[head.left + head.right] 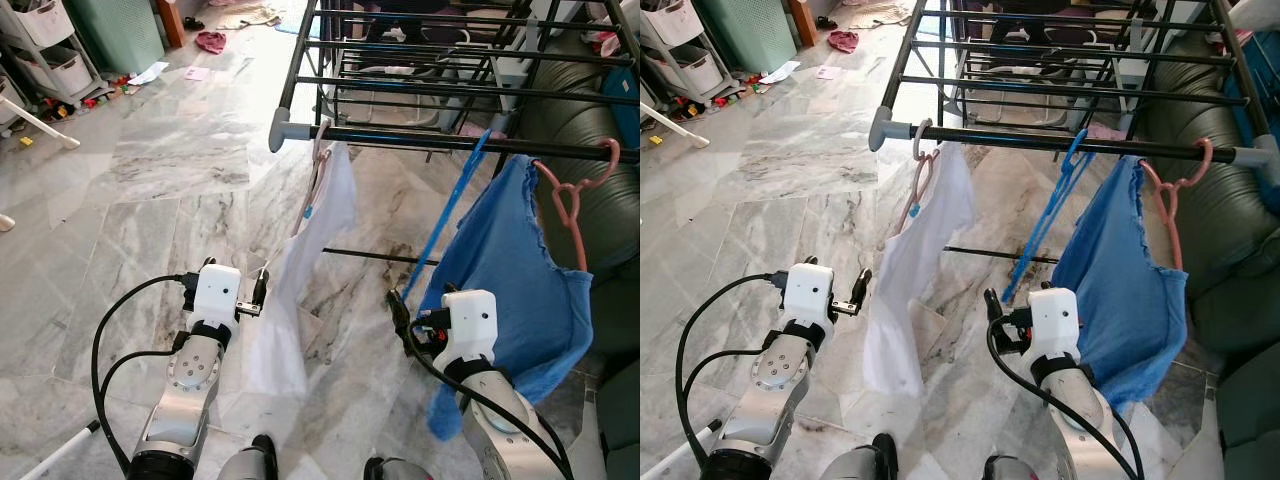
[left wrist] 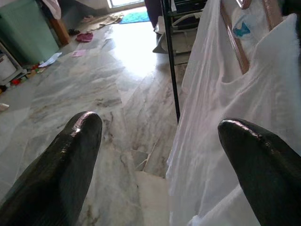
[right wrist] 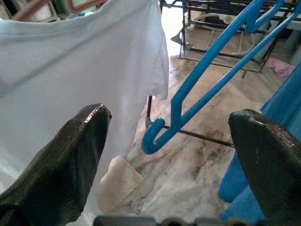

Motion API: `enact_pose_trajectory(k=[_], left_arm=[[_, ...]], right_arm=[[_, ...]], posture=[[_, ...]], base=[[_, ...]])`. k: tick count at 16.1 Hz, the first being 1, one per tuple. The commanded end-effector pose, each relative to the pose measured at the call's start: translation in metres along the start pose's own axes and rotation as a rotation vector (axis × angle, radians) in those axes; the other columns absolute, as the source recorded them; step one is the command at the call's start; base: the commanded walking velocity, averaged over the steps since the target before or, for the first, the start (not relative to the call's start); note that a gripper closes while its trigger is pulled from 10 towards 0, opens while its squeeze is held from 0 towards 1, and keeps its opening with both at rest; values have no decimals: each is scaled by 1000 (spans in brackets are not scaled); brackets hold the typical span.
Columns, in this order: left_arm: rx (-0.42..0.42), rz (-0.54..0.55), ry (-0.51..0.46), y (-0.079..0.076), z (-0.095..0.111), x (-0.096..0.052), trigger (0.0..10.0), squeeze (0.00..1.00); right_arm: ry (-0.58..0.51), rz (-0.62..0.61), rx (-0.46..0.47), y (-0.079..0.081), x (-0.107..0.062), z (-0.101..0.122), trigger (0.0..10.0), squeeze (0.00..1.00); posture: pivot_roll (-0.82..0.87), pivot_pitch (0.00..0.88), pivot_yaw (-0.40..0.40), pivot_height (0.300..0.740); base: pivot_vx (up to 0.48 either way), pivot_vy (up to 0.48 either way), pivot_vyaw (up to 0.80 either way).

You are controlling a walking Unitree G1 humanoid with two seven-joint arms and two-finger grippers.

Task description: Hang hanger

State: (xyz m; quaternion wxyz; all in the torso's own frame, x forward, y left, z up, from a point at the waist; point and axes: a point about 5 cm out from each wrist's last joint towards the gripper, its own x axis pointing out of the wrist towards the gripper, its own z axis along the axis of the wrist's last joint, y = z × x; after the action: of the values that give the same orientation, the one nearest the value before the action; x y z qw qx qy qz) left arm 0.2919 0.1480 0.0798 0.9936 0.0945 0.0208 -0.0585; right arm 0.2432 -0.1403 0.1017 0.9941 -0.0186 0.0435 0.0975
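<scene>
- Marble floor (image 1: 150,210) spreads under a black drying rack (image 1: 420,135), where a white shirt (image 1: 300,290) and a blue cloth (image 1: 510,270) hang.
- Blue hanger (image 1: 455,205) already dangles from the front rail (empty, tilted), so hanging looks done.
- Left tool (image 1: 262,292) and right tool (image 1: 397,312) are both spread wide, holding nothing; the next move is probably to draw back clear.

Both arms raised forward, bent; left tool (image 2: 157,155) fingers spread, right tool (image 3: 171,160) fingers spread, both empty.

Hangers on rack: three, namely pink hanger (image 1: 923,170) upper centre-left, blue hanger (image 1: 1052,215) centre, second pink hanger (image 1: 1170,195) upper right. Garments: two, white shirt (image 1: 912,270), blue shirt (image 1: 1130,285). Grippers: two.
</scene>
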Motion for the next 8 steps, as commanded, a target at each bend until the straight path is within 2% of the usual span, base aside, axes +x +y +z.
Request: enact_pose_trajectory(k=[1,4,8], left_arm=[[2,-3,31,-1,-6,-2,10000,0],[3,-6,28,0,-4,-1,10000,0],[12,-12,36,4,-5,-1,10000,0]], right_arm=[[-14,16,5,3,0,3,10000,0],[-13,-22,-8,0,3,2,10000,0],[-7,-13,18,7,2,-1,10000,0]], posture=[[-110,193,52,740],[-98,204,66,740],[-93,200,72,740]], base=[[-277,0,0],[-324,0,0],[-324,0,0]])
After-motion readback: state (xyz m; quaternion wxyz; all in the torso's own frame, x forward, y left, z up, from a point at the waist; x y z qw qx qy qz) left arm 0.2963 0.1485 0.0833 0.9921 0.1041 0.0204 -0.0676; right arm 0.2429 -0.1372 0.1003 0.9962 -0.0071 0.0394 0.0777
